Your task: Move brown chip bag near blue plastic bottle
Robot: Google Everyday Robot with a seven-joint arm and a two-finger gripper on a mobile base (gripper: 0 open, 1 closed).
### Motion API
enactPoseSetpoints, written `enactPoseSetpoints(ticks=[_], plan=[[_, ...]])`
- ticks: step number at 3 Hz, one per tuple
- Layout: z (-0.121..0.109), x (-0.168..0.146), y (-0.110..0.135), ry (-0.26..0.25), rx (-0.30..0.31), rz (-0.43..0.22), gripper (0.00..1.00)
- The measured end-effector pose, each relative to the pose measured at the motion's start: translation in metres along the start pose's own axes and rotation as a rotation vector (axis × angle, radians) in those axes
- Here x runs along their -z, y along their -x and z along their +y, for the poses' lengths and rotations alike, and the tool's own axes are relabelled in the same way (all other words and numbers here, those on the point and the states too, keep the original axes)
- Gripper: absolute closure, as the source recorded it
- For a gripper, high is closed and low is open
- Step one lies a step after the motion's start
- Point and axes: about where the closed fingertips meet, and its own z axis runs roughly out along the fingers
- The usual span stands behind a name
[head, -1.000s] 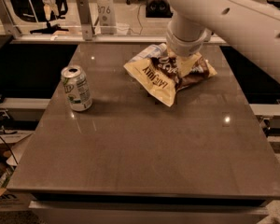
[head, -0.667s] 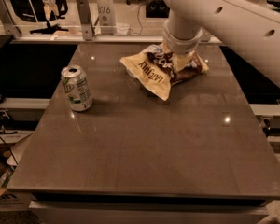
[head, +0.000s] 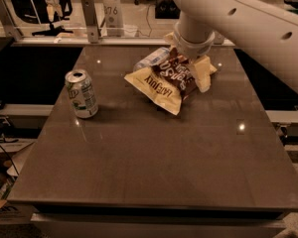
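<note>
The brown chip bag (head: 170, 81) lies at the back middle of the table, with its cream "LATE JULY" edge toward me and its lower corner on the tabletop. My gripper (head: 187, 62) comes down from the white arm (head: 238, 19) into the top of the bag and is open; the wrist hides most of the fingers. The blue plastic bottle (head: 151, 59) lies on its side right behind the bag's left edge, partly covered by it.
A green-and-white soda can (head: 82, 94) stands upright at the left of the dark table (head: 139, 172). A railing and posts (head: 89, 19) run behind the table's far edge. The arm spans the upper right.
The arm has carried the bag a little left, up against the bottle, which now shows behind the bag. The can has not moved.
</note>
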Motion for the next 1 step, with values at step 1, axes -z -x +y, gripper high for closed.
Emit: enactPoseSetpoints(ticks=[1], plan=[[0.0,-0.0001,0.0,0.0,0.0,0.0,0.0]])
